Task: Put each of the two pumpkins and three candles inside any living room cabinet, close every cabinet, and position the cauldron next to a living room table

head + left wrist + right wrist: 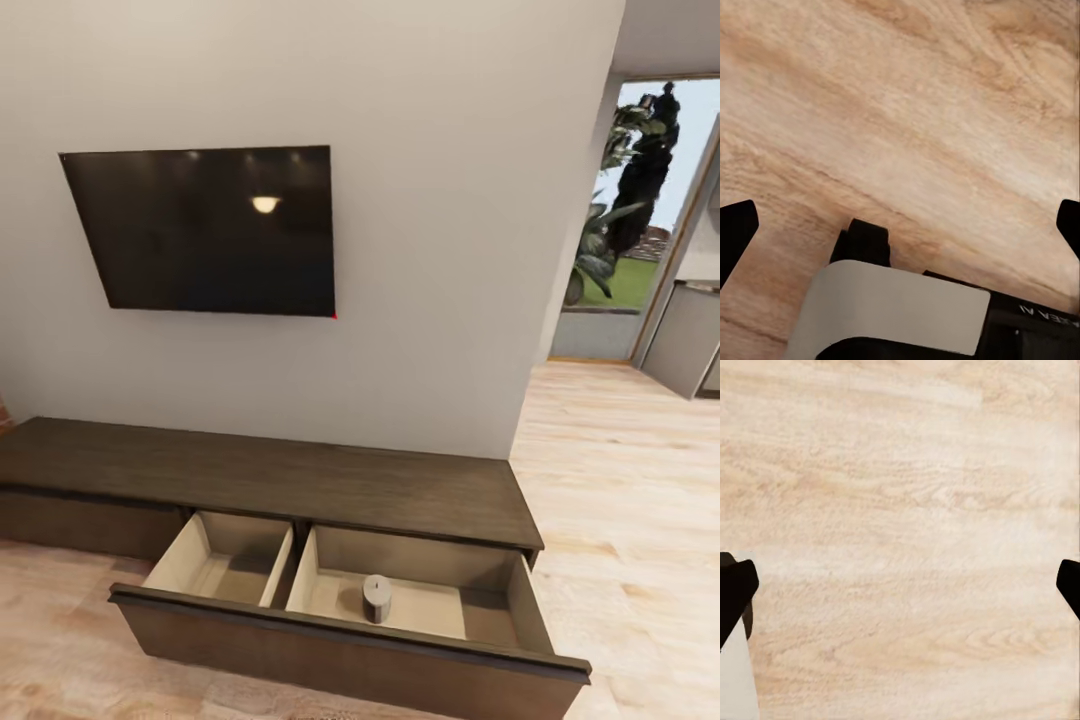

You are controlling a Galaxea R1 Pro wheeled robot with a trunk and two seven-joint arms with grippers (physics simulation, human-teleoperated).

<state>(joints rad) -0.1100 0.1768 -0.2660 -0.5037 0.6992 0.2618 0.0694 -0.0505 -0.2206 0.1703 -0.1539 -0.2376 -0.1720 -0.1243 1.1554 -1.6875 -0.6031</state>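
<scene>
candle (376,598) standing upright in open drawer (420,640) of TV unit (270,480) | left gripper (900,225) and right gripper (900,585) both gaping empty, facing wood floor (900,472) — no pumpkin ahead | neither arm reaching nearer.

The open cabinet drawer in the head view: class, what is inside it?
One candle stands upright in the right compartment of the cabinet drawer; the left compartment looks empty. The drawer front hides the nearest floor strip.
</scene>
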